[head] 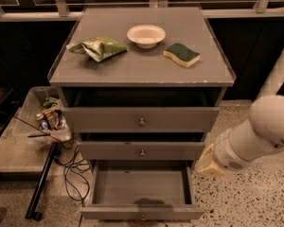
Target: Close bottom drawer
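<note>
- Bottom drawer stands pulled out.
- Tool sits just right of it; grip state cannot be told.
- Green bag on counter: print unreadable.

Crumpled green bag, white bowl, green sponge, floor cables

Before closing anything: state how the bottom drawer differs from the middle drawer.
The bottom drawer is pulled far out; the middle drawer sits nearly shut. The bottom drawer's inside shows; the middle drawer's is hidden. Both have wide grey fronts. The end effector is at their right.
</note>
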You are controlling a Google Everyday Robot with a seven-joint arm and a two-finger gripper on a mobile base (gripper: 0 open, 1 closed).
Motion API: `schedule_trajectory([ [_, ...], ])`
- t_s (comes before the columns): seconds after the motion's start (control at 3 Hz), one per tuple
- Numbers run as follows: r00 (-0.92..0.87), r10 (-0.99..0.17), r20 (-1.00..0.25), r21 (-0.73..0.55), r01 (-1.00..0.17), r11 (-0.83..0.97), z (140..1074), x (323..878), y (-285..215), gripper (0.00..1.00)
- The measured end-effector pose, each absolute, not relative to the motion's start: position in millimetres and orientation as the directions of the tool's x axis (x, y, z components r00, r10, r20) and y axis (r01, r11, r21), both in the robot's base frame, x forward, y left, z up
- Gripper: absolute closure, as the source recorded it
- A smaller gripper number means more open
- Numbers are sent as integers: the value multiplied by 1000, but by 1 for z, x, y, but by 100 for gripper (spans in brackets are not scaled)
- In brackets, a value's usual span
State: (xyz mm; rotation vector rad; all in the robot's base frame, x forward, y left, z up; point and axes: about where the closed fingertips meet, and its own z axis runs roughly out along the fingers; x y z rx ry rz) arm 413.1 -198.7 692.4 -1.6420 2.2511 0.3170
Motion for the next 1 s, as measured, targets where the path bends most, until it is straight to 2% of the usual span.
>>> schedule_trajectory([
  [0.33,-325,-836,-441,32,-937,348,634,409,-198,100],
  [1.0,-299,-786,-541,-33,-926,375,553,423,-217,100],
])
